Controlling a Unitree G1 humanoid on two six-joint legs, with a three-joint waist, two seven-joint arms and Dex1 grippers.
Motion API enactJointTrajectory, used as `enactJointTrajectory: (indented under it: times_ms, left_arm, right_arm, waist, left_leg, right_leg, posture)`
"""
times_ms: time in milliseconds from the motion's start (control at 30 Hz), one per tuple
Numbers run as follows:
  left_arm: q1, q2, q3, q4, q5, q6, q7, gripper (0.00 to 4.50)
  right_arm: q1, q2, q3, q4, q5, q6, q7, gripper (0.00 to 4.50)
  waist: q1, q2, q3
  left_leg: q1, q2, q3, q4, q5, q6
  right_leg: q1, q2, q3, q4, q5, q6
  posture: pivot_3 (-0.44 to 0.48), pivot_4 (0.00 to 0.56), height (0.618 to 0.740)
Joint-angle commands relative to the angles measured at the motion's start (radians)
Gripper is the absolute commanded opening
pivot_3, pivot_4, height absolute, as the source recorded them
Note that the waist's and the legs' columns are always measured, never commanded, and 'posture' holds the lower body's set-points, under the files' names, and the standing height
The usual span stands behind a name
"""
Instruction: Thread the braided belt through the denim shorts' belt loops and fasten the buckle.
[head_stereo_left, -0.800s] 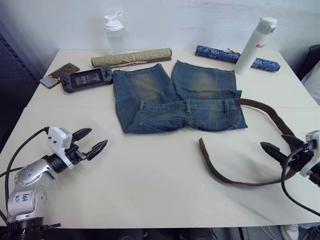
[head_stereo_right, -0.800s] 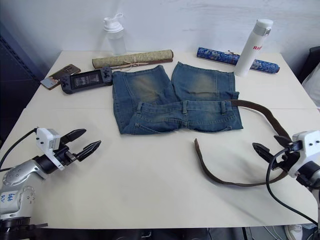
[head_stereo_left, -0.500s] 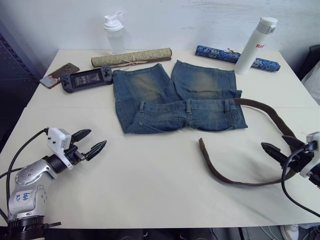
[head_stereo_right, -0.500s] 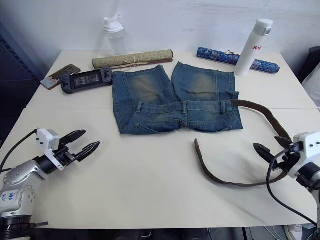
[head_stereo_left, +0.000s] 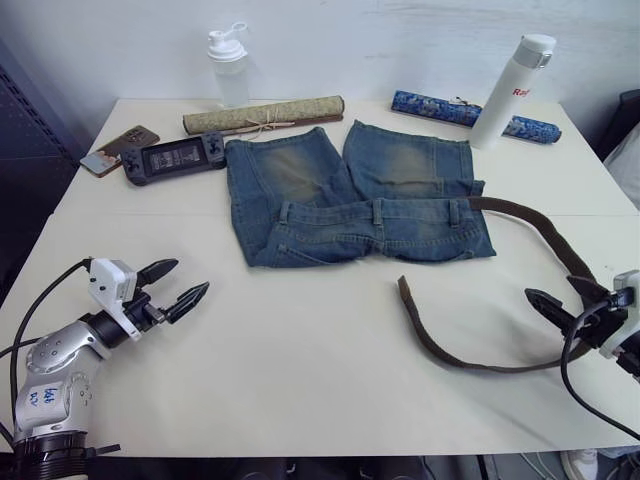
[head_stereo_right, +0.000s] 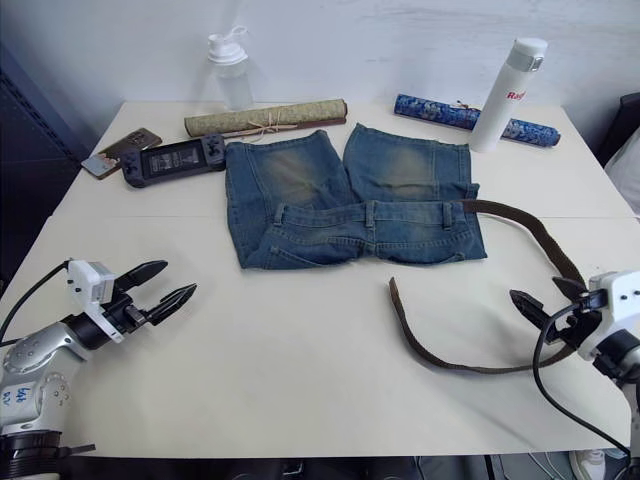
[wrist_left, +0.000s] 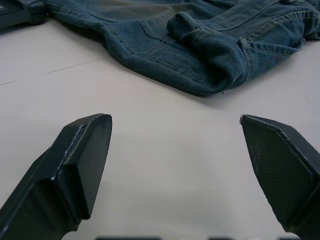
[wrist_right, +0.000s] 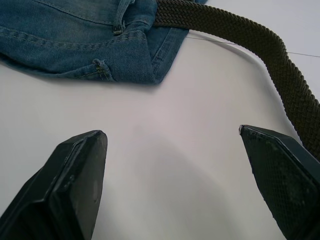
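The denim shorts (head_stereo_left: 350, 195) lie flat at the table's far middle, waistband toward me, with belt loops (head_stereo_left: 377, 211) standing across it. The braided belt (head_stereo_left: 545, 235) comes out of the waistband's right end, curves right and back, and ends in a free tip (head_stereo_left: 403, 287) in front of the shorts. I cannot make out the buckle. My left gripper (head_stereo_left: 189, 277) hovers open at the near left, well short of the shorts (wrist_left: 200, 45). My right gripper (head_stereo_left: 552, 290) is open and empty at the near right, just inside the belt's bend (wrist_right: 260, 40).
Along the far edge stand a shaker bottle (head_stereo_left: 228, 65), a tan rolled mat (head_stereo_left: 263, 115), a blue rolled mat (head_stereo_left: 470, 112) and a white flask (head_stereo_left: 510, 90). A handheld console (head_stereo_left: 172, 158) and a phone (head_stereo_left: 120, 148) lie at the far left.
Both grippers have drawn back slightly toward the near edge, left one a little leftward, right one a little rightward. Shorts and belt have not moved.
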Motion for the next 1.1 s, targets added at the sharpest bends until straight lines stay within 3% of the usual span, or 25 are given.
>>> enactJointTrajectory:
  times_ms: [33, 267, 467, 700, 1100]
  left_arm:
    - [-0.008, 0.012, 0.002, -0.039, -0.027, 0.003, -0.031, 4.46]
    - [0.057, 0.025, -0.105, -0.24, -0.064, 0.11, -0.117, 4.46]
    - [0.059, 0.041, -0.132, -0.335, -0.078, 0.154, -0.137, 4.46]
    - [0.049, 0.094, -0.15, -0.446, -0.146, 0.235, -0.189, 4.46]
    - [0.021, 0.113, -0.182, -0.491, -0.148, 0.27, -0.206, 4.46]
  right_arm:
    - [0.015, -0.005, 0.012, -0.054, 0.002, -0.002, 0.015, 4.5]
    - [0.125, -0.095, 0.093, -0.395, 0.185, 0.303, 0.118, 4.5]
    - [0.054, -0.141, 0.237, -0.586, 0.19, 0.481, 0.004, 4.5]
    - [-0.064, -0.093, 0.352, -0.665, 0.177, 0.641, -0.185, 4.5]
    - [-0.048, -0.031, 0.456, -0.692, 0.07, 0.701, -0.364, 4.5]
  waist:
    - [0.0, 0.0, 0.0]
    - [0.001, 0.004, 0.002]
    - [0.0, 0.005, 0.003]
    - [0.005, 0.006, 0.003]
    - [0.002, 0.006, 0.004]
  left_leg:
    - [0.0, 0.0, 0.0, 0.0, 0.0, 0.0]
    - [0.0, 0.0, 0.0, 0.0, -0.001, 0.001]
    - [0.0, 0.002, -0.002, 0.0, -0.001, 0.0]
    - [-0.003, 0.002, -0.003, 0.0, -0.001, -0.001]
    - [-0.003, 0.002, -0.002, 0.001, -0.001, -0.001]
  right_leg:
    - [0.0, 0.0, 0.0, 0.0, 0.0, 0.0]
    - [0.0, 0.0, 0.001, -0.002, 0.0, 0.0]
    - [0.0, 0.001, 0.0, -0.002, 0.001, -0.002]
    - [0.0, 0.001, -0.002, -0.005, 0.001, -0.002]
    - [0.0, 0.003, 0.0, -0.003, 0.002, -0.001]
  posture:
    - [0.0, 0.15, 0.717]
    - [0.0, 0.15, 0.717]
    - [0.0, 0.15, 0.717]
    - [0.0, 0.15, 0.717]
    - [0.0, 0.15, 0.717]
